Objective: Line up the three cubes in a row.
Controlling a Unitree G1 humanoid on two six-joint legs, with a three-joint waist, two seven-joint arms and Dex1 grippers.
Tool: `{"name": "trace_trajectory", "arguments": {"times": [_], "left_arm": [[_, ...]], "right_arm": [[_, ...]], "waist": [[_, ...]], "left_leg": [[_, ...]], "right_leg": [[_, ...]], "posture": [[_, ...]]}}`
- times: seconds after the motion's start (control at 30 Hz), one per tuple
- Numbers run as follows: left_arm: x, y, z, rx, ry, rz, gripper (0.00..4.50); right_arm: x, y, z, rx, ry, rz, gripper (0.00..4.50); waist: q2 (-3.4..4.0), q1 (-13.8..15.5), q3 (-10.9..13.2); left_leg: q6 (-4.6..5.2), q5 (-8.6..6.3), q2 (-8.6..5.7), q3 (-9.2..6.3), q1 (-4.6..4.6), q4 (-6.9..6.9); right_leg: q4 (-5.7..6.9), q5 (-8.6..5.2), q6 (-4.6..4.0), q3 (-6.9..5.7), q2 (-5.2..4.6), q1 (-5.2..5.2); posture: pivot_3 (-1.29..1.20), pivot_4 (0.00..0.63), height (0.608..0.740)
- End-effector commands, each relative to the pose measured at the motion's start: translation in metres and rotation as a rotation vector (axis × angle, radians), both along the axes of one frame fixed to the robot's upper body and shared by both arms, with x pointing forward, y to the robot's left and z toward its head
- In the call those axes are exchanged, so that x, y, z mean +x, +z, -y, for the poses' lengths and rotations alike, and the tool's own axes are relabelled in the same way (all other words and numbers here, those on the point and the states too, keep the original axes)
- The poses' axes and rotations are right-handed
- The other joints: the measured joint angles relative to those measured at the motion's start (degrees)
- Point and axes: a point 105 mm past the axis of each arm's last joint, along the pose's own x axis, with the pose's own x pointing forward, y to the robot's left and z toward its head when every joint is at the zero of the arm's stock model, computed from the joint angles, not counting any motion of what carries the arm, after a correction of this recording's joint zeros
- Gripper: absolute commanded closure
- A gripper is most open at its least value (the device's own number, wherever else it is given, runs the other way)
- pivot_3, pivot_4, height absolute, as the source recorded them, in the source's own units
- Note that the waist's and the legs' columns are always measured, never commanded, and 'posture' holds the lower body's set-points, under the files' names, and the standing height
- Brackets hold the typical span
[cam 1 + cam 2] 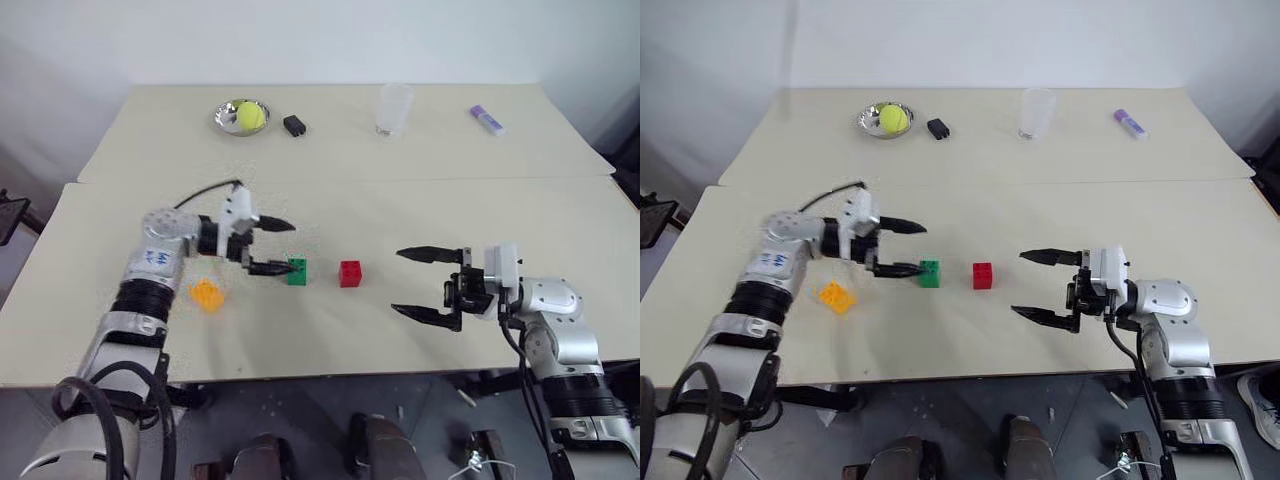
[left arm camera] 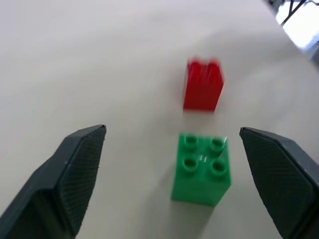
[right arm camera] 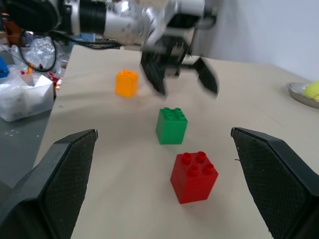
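Three cubes lie on the near table: an orange-yellow cube (image 1: 207,294) at the left, a green cube (image 1: 297,271) in the middle and a red cube (image 1: 350,273) to its right. Green and red sit side by side with a small gap, while orange lies apart and slightly nearer. My left gripper (image 1: 280,247) is open, hovering just left of the green cube (image 2: 202,169), which lies between and ahead of its fingers (image 2: 75,174), untouched. My right gripper (image 1: 398,281) is open and empty, right of the red cube (image 3: 194,177), pointing left toward the cubes.
On the far table stand a steel bowl (image 1: 222,118) holding a yellow-green ball (image 1: 250,116), a small black block (image 1: 294,125), a clear cup (image 1: 394,109) and a purple marker (image 1: 487,120). A seam (image 1: 400,181) divides the two tables.
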Motion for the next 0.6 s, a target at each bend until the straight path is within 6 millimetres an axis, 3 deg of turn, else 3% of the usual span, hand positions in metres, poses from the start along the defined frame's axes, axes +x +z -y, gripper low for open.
{"name": "trace_trajectory", "arguments": {"times": [0.03,0.23,0.33,0.5,0.6], "left_arm": [[-0.022,0.029,-0.049,-0.059,0.088,0.058,0.03],[-0.068,-0.008,-0.126,-0.121,0.427,-0.05,0.03],[-0.112,-0.031,-0.164,-0.188,0.674,-0.048,0.03],[-0.165,-0.058,-0.183,-0.185,0.862,-0.12,0.03],[-0.176,-0.066,-0.179,-0.182,0.894,-0.117,0.03]], "right_arm": [[0.002,0.008,-0.003,0.006,0.049,0.025,0.0],[0.003,0.015,-0.022,0.055,0.129,0.029,0.0],[-0.003,0.02,-0.043,0.067,0.215,0.05,0.0],[-0.014,0.02,-0.059,0.053,0.294,0.071,0.0],[-0.017,0.018,-0.061,0.037,0.32,0.066,0.0]], "waist": [[0.03,-0.72,0.01],[0.13,-1.15,0.04],[0.06,-1.28,0.08],[0.03,0.06,0.1],[0.03,0.93,0.09]], "left_leg": [[-0.01,0.0,0.03,-0.02,0.04,-0.04],[-0.04,-0.01,0.04,-0.32,0.28,-0.28],[-0.05,-0.04,0.13,-0.41,0.15,-0.21],[-0.08,-0.21,0.4,-0.49,0.12,-0.06],[0.02,-0.29,0.34,-0.5,0.13,0.06]], "right_leg": [[0.01,0.0,0.0,0.02,0.01,-0.02],[0.09,0.0,0.01,0.13,-0.03,0.0],[0.04,0.0,0.0,0.07,-0.04,-0.04],[0.02,-0.02,-0.03,0.01,-0.03,-0.03],[-0.15,-0.06,-0.11,0.02,-0.16,0.01]], "posture": [[0.0,0.15,0.74],[0.0,0.15,0.74],[0.0,0.15,0.74],[0.0,0.15,0.74],[0.0,0.15,0.74]]}}
